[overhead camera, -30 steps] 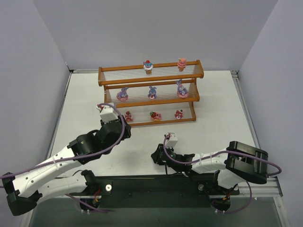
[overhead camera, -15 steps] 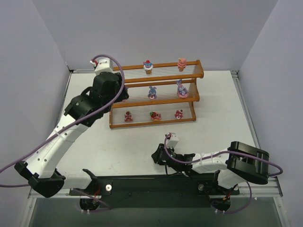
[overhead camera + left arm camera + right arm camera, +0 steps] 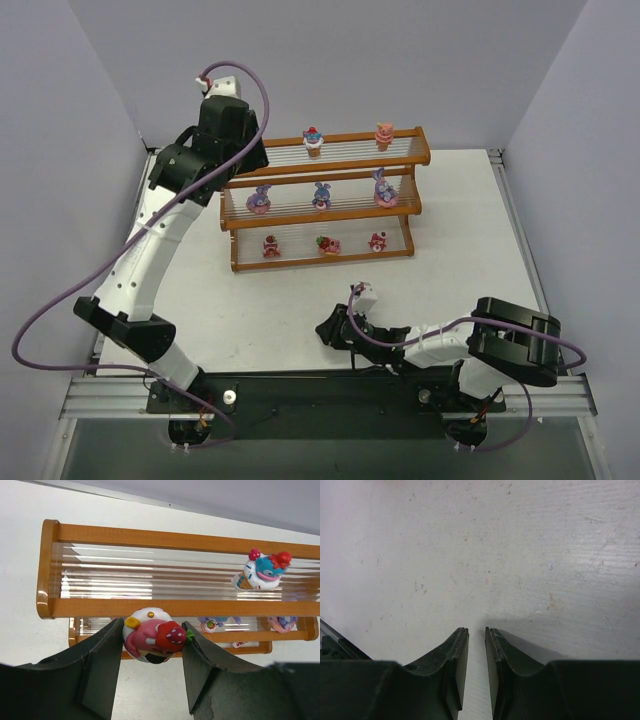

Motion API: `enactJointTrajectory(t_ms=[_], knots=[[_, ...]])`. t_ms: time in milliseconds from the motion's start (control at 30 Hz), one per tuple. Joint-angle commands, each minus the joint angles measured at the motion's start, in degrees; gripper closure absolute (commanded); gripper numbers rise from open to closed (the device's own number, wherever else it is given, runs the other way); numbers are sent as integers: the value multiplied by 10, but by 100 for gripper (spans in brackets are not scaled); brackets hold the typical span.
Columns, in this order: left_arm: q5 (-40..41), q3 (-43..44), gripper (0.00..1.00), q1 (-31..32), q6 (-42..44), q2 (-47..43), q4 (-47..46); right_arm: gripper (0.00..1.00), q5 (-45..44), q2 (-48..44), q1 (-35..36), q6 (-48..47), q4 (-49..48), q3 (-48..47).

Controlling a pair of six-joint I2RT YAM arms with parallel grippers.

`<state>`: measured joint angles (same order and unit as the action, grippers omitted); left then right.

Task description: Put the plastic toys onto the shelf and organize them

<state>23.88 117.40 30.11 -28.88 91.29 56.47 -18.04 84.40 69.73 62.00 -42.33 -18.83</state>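
Holding a pink toy with a strawberry [image 3: 147,637] in the left gripper [image 3: 152,636]. Fingers are clamped on both its sides.

Left wrist view: the toy overlaps the front rail of the shelf's [image 3: 320,260] top tier near the left end. A blue-faced toy [image 3: 262,572] stands on that tier at 2 o'clock from it.

Top view, eight toys seated:
- Top tier – two [image 3: 313,140] [image 3: 384,134], centre and right; the left slot is bare rods.
- Middle tier – three purple bunnies [image 3: 321,195].
- Bottom tier – three small red-pink pieces [image 3: 328,243].

Right gripper [image 3: 477,630] sits low over the white table [image 3: 450,230], well apart from the shelf at its 6 o'clock. Jaws are nearly together with a thin slit between them, nothing in it.
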Motion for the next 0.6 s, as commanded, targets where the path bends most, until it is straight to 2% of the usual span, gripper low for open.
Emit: enactJointTrajectory(t_ms=[0, 233, 367, 567], knots=[[-37, 59, 91, -36, 27, 28, 22, 77, 14, 18, 6, 9, 8, 28], [-79, 127, 91, -67, 50, 101, 42, 77, 2, 7, 28, 6, 30, 25], [-103, 196, 91, -86, 58, 147, 78, 77, -3, -3, 36, 10, 43, 24], [-142, 208, 91, -110, 69, 172, 74, 77, -13, -10, 45, 15, 58, 20]])
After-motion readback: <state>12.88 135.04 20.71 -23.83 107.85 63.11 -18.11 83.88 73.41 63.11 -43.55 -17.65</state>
